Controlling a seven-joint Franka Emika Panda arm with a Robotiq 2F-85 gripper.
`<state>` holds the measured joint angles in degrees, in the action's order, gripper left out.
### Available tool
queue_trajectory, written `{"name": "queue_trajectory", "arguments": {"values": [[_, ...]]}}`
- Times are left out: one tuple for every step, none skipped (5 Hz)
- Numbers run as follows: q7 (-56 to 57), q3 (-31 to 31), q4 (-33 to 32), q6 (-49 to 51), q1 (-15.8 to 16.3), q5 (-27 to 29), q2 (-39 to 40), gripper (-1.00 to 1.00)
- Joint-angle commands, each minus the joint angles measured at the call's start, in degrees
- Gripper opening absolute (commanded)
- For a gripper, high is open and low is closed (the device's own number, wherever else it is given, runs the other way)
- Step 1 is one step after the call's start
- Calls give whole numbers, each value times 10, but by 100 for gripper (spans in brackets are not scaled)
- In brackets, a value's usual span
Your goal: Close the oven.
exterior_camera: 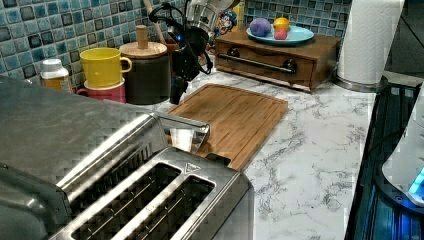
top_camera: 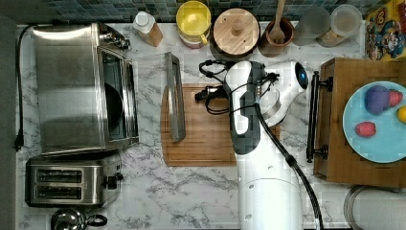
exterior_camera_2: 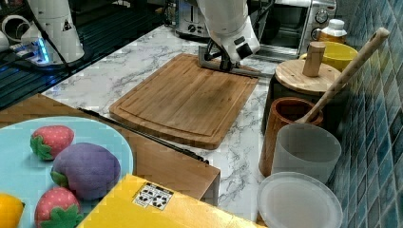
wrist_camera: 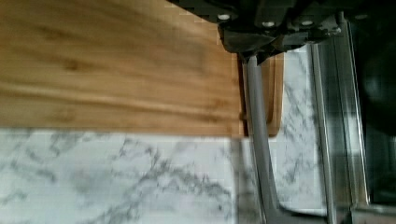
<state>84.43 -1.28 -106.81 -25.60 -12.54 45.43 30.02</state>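
Observation:
The oven (top_camera: 67, 86) is a steel box at the top view's left, dark inside. Its glass door (top_camera: 148, 96) lies folded down flat over the counter, and the long bar handle (top_camera: 174, 98) reaches the cutting board's edge. My gripper (top_camera: 203, 93) hangs fingers-down over the board, just to the right of the handle in the top view and apart from it, shut on nothing. In the left view the gripper (exterior_camera: 177, 96) is above the board's far corner, behind the handle (exterior_camera: 182, 122). The wrist view has the handle bar (wrist_camera: 257, 140) running below my gripper (wrist_camera: 254, 53).
A wooden cutting board (top_camera: 206, 139) lies under the arm. A two-slot toaster (top_camera: 72, 184) and a kettle (top_camera: 72, 220) stand beside the oven. A bottle (top_camera: 147, 28), a yellow mug (top_camera: 193, 19) and a wooden-lidded canister (top_camera: 236, 28) line the tiled wall. A wooden box (top_camera: 335, 158) carries a plate of fruit.

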Motion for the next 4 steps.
{"name": "queue_trajectory", "arguments": {"values": [[22,-42,131,-1,38,-29,34,-100],[0,-37,148,-14,60,-72,52,-100],[6,-42,150,0,49,-63,51,-100],[-3,-48,169,33,40,-48,53,-100]]}}
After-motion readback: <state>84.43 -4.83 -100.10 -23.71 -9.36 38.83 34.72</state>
